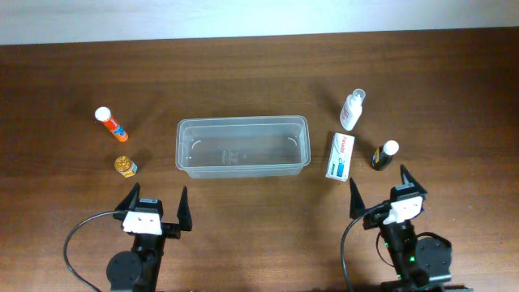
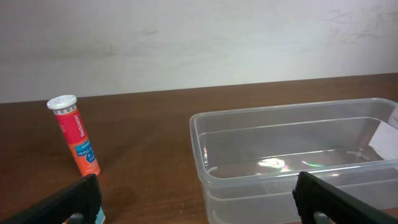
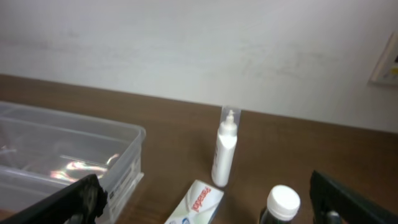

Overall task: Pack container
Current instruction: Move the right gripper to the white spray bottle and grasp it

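Container (image 1: 243, 148) sitting mid-table (image 1: 243, 73), long side facing both arms, nothing lying inside it. Left gripper (image 1: 159, 195) hovering near its front left corner, fingers spread wide, gripping nothing. Right gripper (image 1: 379, 182) hanging off the container's right end, likewise gaping wide and carrying nothing. Orange tube (image 1: 110, 123) and small orange jar (image 1: 124, 166) standing apart from the container on its left. White box (image 1: 340, 156) lying just beside its right end, white spray bottle (image 1: 352, 110) and dark white-capped bottle (image 1: 383, 154) standing near it
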Controlling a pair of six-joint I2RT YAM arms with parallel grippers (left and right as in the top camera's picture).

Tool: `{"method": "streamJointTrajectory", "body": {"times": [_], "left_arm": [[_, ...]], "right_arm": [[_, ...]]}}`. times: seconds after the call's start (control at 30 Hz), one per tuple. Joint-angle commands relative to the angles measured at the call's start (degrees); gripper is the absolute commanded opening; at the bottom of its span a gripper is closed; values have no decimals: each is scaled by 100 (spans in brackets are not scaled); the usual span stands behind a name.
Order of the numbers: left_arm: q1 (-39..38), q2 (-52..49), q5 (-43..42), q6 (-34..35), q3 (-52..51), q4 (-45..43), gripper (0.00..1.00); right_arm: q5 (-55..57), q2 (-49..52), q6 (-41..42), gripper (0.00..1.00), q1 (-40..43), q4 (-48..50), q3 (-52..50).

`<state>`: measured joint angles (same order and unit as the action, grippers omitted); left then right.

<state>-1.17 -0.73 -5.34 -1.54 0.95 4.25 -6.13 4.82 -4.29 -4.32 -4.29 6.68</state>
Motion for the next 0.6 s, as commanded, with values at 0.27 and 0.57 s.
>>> {"method": "streamJointTrajectory", "body": {"times": [0.27, 0.57], "left_arm": [[-22, 39, 44, -87, -44, -11, 99], [-22, 39, 44, -87, -44, -11, 99]], "right_arm": [[-710, 4653, 7, 98, 22, -2334, 5104], [-828, 7556, 7, 98, 22, -4889, 8688]]}}
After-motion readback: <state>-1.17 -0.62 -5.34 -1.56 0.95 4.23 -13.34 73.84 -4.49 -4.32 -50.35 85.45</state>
